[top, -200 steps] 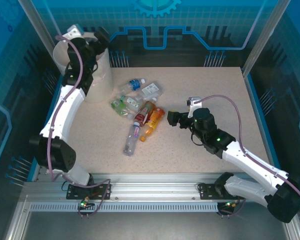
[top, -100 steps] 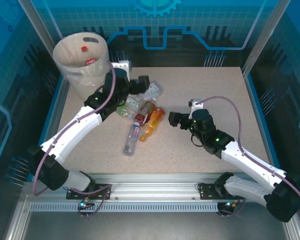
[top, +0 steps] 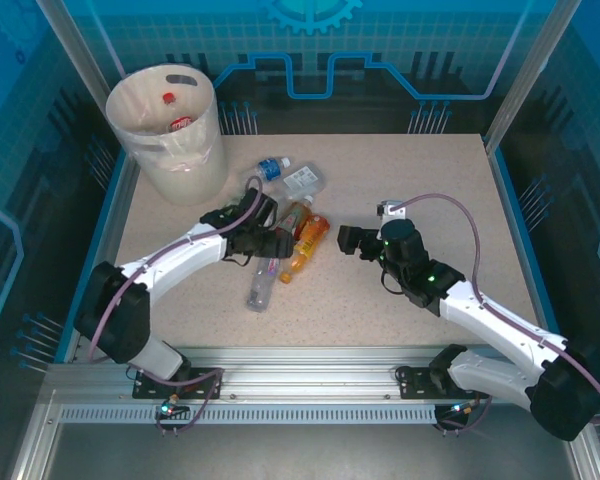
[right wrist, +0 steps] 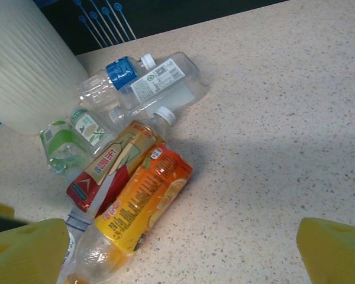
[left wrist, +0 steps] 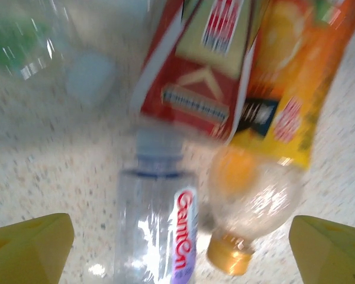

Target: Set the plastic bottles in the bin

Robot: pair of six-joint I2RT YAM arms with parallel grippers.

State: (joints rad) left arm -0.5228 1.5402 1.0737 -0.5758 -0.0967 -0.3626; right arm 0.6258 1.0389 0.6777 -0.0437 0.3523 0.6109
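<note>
Several plastic bottles lie in a pile mid-table: an orange bottle (top: pixel 306 244), a red-labelled one (top: pixel 294 216), a clear one (top: pixel 261 282), a blue-labelled one (top: pixel 273 167) and a white-labelled one (top: pixel 305 180). My left gripper (top: pixel 271 241) hangs low over the pile, open. Its yellow fingertips (left wrist: pixel 29 248) stand wide on either side of the clear bottle (left wrist: pixel 163 231) and the neck of the orange bottle (left wrist: pixel 272 136), touching neither. My right gripper (top: pixel 348 240) is open, just right of the pile, facing the orange bottle (right wrist: pixel 143 201). The bin (top: pixel 183 165) stands at the back left with bottles inside.
A green-labelled bottle (right wrist: pixel 65 145) lies at the pile's left, near the bin wall (right wrist: pixel 23 65). Open tabletop (top: pixel 430 190) stretches to the right and toward the front. Blue frame walls ring the table.
My left arm has swung from the bin's rim down and right to the bottle pile, ending low over it. The right arm has barely moved.
</note>
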